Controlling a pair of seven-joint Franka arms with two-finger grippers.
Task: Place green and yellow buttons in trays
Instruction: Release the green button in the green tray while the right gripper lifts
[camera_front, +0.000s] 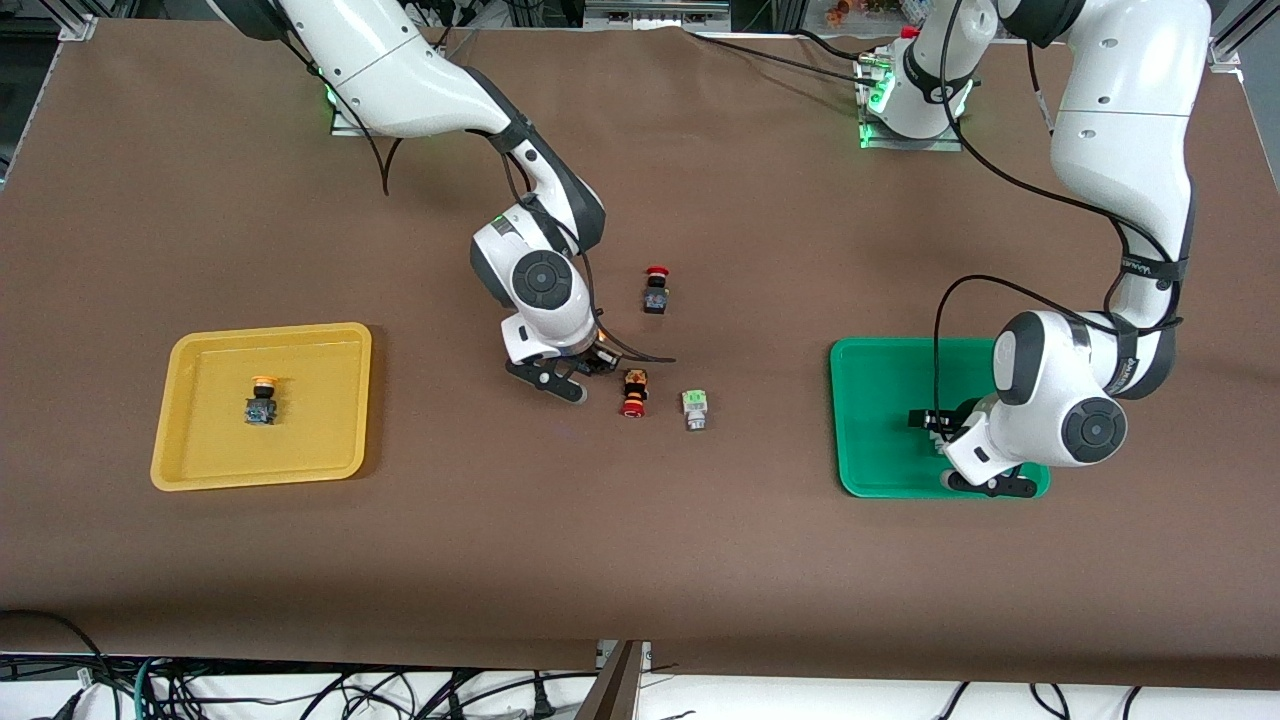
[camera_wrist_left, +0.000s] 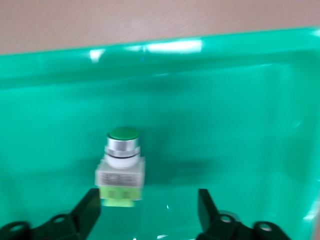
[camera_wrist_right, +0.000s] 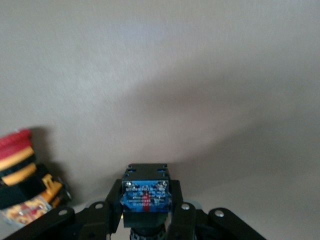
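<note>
My right gripper (camera_front: 592, 362) is shut on a button with a black-blue body (camera_wrist_right: 146, 195), low over the table's middle; its cap is hidden. My left gripper (camera_wrist_left: 148, 212) is open over the green tray (camera_front: 880, 370), (camera_wrist_left: 240, 100). A green button (camera_wrist_left: 121, 167) lies in that tray, close to one finger (camera_wrist_left: 87, 210); in the front view my left hand (camera_front: 940, 430) hides it. A second green button (camera_front: 695, 408) lies on the table near the middle. A yellow button (camera_front: 262, 398) lies in the yellow tray (camera_front: 200, 450).
A red-capped button with an orange-black body (camera_front: 634, 392) lies right beside my right gripper and shows in the right wrist view (camera_wrist_right: 25, 185). A red-capped button with a black body (camera_front: 656, 290) stands farther from the front camera. The brown table mat (camera_front: 640, 560) spreads around them.
</note>
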